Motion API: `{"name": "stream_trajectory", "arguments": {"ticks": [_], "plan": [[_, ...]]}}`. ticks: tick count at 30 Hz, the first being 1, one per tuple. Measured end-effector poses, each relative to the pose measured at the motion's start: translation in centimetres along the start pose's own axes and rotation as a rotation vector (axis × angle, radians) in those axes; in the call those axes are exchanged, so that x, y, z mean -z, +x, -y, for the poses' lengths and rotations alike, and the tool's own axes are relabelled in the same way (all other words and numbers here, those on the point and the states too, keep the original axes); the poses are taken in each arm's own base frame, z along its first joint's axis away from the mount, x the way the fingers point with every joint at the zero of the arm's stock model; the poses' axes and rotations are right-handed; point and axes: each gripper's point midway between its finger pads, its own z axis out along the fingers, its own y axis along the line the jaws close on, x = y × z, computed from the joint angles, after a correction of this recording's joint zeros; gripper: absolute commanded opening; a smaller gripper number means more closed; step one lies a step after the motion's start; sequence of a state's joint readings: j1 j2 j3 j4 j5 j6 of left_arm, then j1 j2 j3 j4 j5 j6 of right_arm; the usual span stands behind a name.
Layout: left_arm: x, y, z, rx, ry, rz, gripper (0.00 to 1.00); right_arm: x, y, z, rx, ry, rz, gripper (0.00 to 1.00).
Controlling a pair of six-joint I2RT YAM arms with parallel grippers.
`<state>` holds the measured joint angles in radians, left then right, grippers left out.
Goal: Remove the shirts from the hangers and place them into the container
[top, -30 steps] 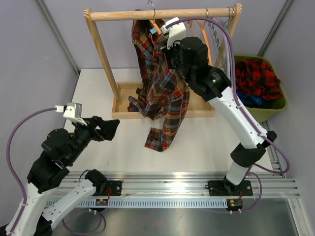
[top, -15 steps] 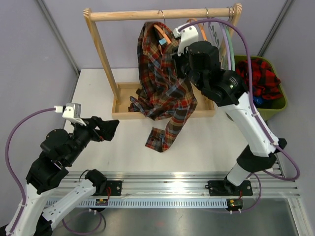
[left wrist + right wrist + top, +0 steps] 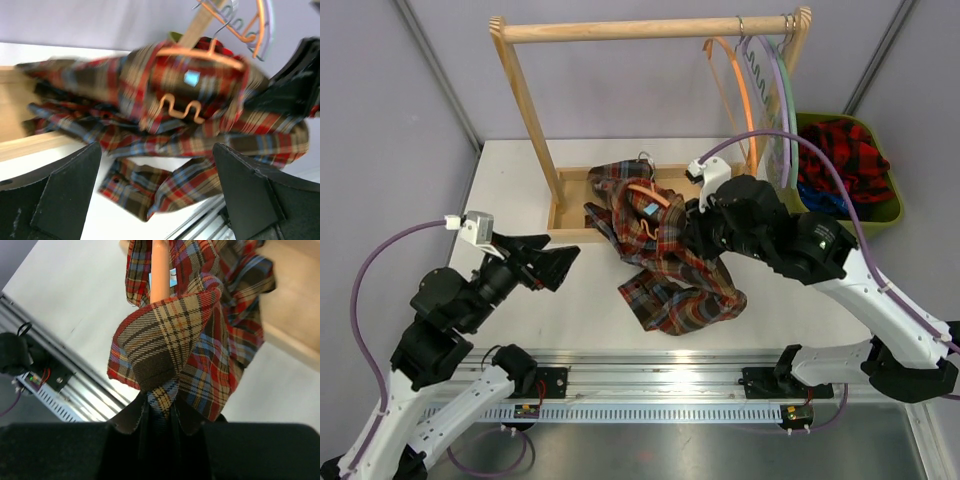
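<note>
While my right claw (image 3: 159, 407) pinches a fold of the tartan shirt (image 3: 670, 270), I note the ground: a white table (image 3: 520, 180) with pale lilac walls on three sides. Wooden rack (image 3: 640, 28) at the back, its tray (image 3: 570, 236) on the table.

Shirt hanging from my right claw, partly over the tray's front edge and partly over the table. Long axis slants from the tray toward the near edge and my right. Orange hanger (image 3: 655, 195) inside the collar, hook toward the rack.

Spare hangers (image 3: 760, 90) at the rail's right end. Container (image 3: 876, 228) off the far right corner, red shirt (image 3: 840, 150) in it, well apart from the tartan one.

Left claw (image 3: 555, 262) spread wide, holding nothing, over the table just left of the shirt, mouth toward it.

Open room: table left of the tray. My right arm crosses the stretch between shirt and container.
</note>
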<state>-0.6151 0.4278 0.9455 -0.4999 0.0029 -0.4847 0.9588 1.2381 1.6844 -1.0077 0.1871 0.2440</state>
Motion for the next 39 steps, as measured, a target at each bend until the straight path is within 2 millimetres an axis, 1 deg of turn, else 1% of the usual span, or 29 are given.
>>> {"name": "stream_trajectory", "arguments": {"ticks": [4,7,12,15,18,21,23,25,26,28,29,30,31,32,33,35,36,37,38,39], "plan": [[-2.6,0.8,1.0,0.018,0.074,-0.009,0.97,-1.0,2.6,-2.2,-0.010,-0.074,-0.067,0.00],[-5.0,0.9,1.8,0.030,0.117,-0.013,0.97,-1.3,3.5,-3.6,-0.014,-0.119,-0.086,0.00],[-8.4,1.0,3.0,0.043,0.178,-0.013,0.97,-1.5,3.2,-5.0,-0.030,-0.164,-0.066,0.00],[-10.0,2.0,4.0,0.046,0.214,-0.039,0.97,-1.6,3.0,-5.3,-0.039,-0.180,-0.057,0.00],[-11.1,3.2,5.1,0.036,0.236,-0.066,0.96,-1.7,3.0,-5.4,-0.046,-0.178,-0.057,0.00],[-11.9,3.3,6.4,0.026,0.259,-0.064,0.92,-1.7,3.1,-5.3,-0.048,-0.175,-0.059,0.00],[-12.2,3.4,7.4,0.015,0.282,-0.062,0.86,-1.8,3.2,-5.5,-0.049,-0.185,-0.062,0.00],[-12.4,3.4,8.1,0.004,0.296,-0.061,0.77,-1.8,3.3,-5.7,-0.049,-0.194,-0.062,0.00],[-12.6,3.4,8.3,-0.003,0.293,-0.058,0.62,-1.8,3.3,-5.8,-0.050,-0.195,-0.063,0.00],[-13.2,3.4,7.5,-0.027,0.249,-0.045,0.46,-1.6,3.2,-5.8,-0.055,-0.199,-0.057,0.00],[-13.4,3.4,7.2,-0.031,0.231,-0.040,0.31,-1.5,3.1,-5.8,-0.057,-0.198,-0.052,0.00],[-13.6,3.3,6.8,-0.039,0.209,-0.033,0.24,-1.4,3.1,-5.7,-0.060,-0.198,-0.053,0.00],[-13.8,3.3,6.5,-0.048,0.191,-0.031,0.14,-1.2,3.1,-5.7,-0.061,-0.197,-0.048,0.00],[-14.1,3.2,6.2,-0.057,0.171,-0.025,0.02,-1.0,3.0,-5.6,-0.063,-0.196,-0.045,0.00],[-14.2,3.2,6.1,-0.060,0.164,-0.023,0.00,-0.8,3.0,-5.5,-0.064,-0.193,-0.043,0.00],[-14.4,3.1,6.2,-0.061,0.153,-0.017,0.00,-0.6,3.0,-5.3,-0.065,-0.190,-0.040,0.00],[-14.4,3.1,6.3,-0.062,0.152,-0.016,0.00,-0.5,3.0,-5.3,-0.065,-0.187,-0.038,0.12],[-14.5,3.1,6.4,-0.063,0.148,-0.014,0.00,-0.4,3.0,-5.2,-0.066,-0.187,-0.035,0.28],[-14.6,3.0,6.5,-0.066,0.146,-0.013,0.00,-0.3,2.9,-5.3,-0.065,-0.189,-0.031,0.49],[-14.7,3.1,6.7,-0.069,0.149,-0.018,0.00,-0.3,2.8,-5.4,-0.066,-0.194,-0.027,0.49]]}}
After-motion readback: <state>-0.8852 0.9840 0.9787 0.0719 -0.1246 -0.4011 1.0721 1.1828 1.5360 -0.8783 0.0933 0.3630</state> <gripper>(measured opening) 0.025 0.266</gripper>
